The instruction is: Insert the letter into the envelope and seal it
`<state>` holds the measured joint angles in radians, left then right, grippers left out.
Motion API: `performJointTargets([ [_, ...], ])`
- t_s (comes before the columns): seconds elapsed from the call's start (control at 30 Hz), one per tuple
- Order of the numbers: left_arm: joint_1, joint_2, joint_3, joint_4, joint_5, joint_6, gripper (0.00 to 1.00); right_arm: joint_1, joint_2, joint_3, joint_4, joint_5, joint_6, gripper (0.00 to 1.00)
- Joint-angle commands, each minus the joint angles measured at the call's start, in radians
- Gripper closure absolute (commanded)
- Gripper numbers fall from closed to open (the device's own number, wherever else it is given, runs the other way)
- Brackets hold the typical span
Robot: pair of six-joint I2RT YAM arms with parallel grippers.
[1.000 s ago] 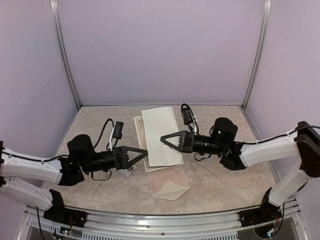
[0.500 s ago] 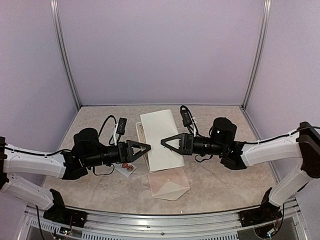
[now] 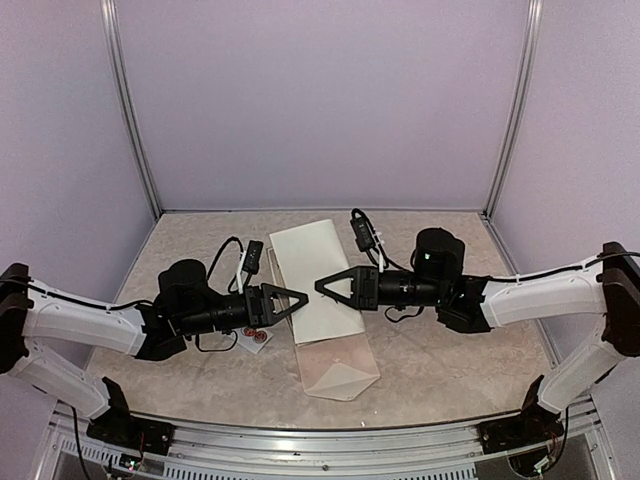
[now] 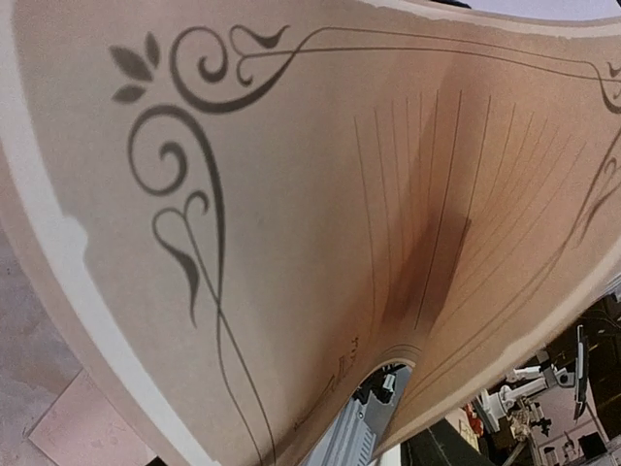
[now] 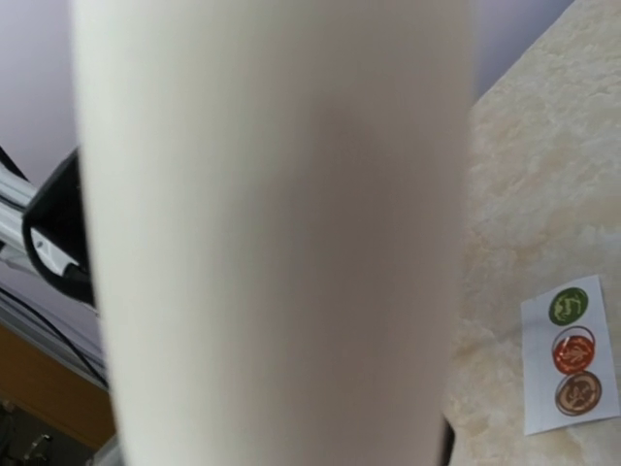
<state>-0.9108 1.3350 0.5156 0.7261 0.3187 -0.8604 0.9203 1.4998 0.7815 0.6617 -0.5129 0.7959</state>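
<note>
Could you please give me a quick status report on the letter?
Left fingers at left edge of letter, right fingers at its right; grips unseen. Letter bowed up off table, white back up. Envelope flat nearby, nothing on top.

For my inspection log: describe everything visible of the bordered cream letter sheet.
The thin rectangular cream paper letter shows its plain white back from above. Its underside, seen from the left wrist, carries a dark scrolled border and fine ruled lines. It is bowed rather than flat, mid-table, its near end reaching the pale pink paper envelope. The left tool and right tool meet its side edges; whether either grips it is hidden.
</note>
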Motion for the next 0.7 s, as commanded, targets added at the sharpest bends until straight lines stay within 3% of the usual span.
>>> performJointTargets([
  [0.0, -0.006, 0.029, 0.029, 0.074, 0.025, -0.018, 0.51, 0.017, 0.005, 0.036, -0.078, 0.029, -0.061, 0.79],
  [0.2, -0.007, 0.04, 0.028, 0.087, 0.03, -0.022, 0.62, 0.023, 0.017, 0.063, -0.162, 0.058, -0.107, 0.77],
  [0.57, -0.006, 0.04, 0.017, 0.094, 0.03, -0.021, 0.66, 0.023, 0.027, 0.103, -0.27, 0.074, -0.17, 0.76],
  [0.67, -0.007, 0.038, 0.016, 0.093, 0.03, -0.02, 0.81, 0.022, 0.024, 0.114, -0.297, 0.069, -0.188, 0.75],
])
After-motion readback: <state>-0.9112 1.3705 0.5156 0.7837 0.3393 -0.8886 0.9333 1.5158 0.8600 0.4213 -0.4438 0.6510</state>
